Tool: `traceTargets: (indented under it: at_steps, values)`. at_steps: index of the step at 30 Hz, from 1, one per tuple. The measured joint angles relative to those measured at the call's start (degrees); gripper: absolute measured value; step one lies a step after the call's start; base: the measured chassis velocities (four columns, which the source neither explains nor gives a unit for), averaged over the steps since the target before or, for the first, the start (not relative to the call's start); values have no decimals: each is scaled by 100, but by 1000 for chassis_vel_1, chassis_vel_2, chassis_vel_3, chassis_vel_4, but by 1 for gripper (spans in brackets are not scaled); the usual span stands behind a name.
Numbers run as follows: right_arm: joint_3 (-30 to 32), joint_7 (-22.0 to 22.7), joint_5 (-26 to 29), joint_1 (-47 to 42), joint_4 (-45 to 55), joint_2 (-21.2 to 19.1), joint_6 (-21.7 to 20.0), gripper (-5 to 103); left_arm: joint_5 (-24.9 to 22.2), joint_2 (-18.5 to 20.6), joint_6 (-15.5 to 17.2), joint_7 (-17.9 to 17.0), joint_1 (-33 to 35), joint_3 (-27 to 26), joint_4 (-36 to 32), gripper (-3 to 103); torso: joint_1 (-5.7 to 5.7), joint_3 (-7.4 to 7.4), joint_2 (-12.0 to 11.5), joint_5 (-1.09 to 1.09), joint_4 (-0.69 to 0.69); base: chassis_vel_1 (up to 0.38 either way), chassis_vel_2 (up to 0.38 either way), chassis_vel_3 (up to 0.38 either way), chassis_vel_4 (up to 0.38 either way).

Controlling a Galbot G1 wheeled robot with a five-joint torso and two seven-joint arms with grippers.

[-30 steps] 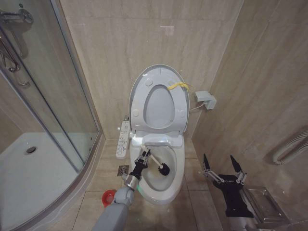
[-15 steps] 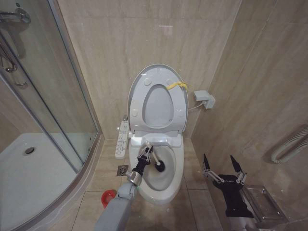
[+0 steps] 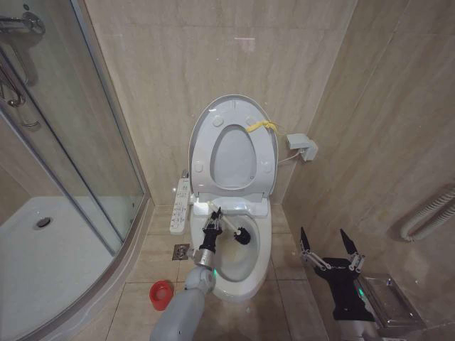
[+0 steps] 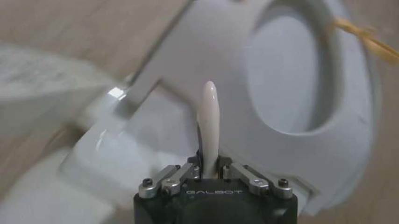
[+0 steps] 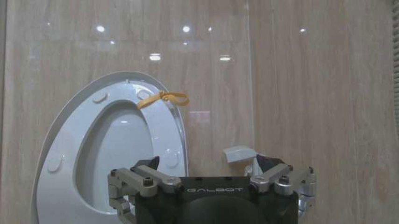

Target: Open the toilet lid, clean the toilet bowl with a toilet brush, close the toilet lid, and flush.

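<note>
- While the right gripper [image 3: 330,246] waits open at near right, the left gripper [image 3: 212,224] stays clamped on the toilet brush [image 3: 235,230].
- Its bristle head has moved farther back inside the toilet bowl [image 3: 245,288], so scrubbing's ongoing.
- Beyond, the toilet lid [image 3: 266,114] stands raised.

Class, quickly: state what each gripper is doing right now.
Left gripper: shut on the slim white-handled, dark-headed toilet brush, over the white ceramic toilet bowl.
Right gripper: open, holding nothing.
</note>
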Motion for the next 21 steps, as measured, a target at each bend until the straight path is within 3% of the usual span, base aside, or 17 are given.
traceTargets:
  at_steps: [3,5,6,9,10,12,13,14,18,21]
  values:
    - [0,0,0,0,0,0,0,100,-76,23,101,21,89,-13,-88,16,0,0,0,0,1,0,0,0,0]
    - [0,0,0,0,0,0,0,100,425,106,73,138,107,-85,-65,16,-1,-2,2,4,1,0,0,0,0]
    - [0,0,0,0,0,0,0,100,425,106,73,138,107,-85,-65,16,-1,-2,2,4,1,0,0,0,0]
    - [0,1,0,0,0,0,0,100,1601,273,-97,321,107,-323,129,16,-3,-3,3,11,7,0,0,0,0]
    - [0,1,0,0,0,0,0,100,1601,273,-97,321,107,-323,129,16,-3,-3,3,11,7,0,0,0,0]
    - [0,-1,0,0,0,-1,0,100,2005,289,-171,341,109,-362,144,16,4,3,-2,-12,4,0,0,0,0]
    - [0,0,0,0,0,1,0,100,2197,302,-216,347,77,-399,125,16,1,0,-1,-1,-4,0,0,0,0]
    - [0,-1,0,0,0,0,0,100,2381,302,-266,351,71,-417,121,16,0,0,-1,8,-2,0,0,0,0]
    - [0,0,0,0,0,0,0,100,2851,290,-349,285,131,-449,64,16,0,0,-1,0,-1,0,0,0,0]
    - [0,0,0,0,0,0,0,100,2869,322,-284,110,242,-423,-72,16,0,0,-1,1,-1,0,0,0,0]
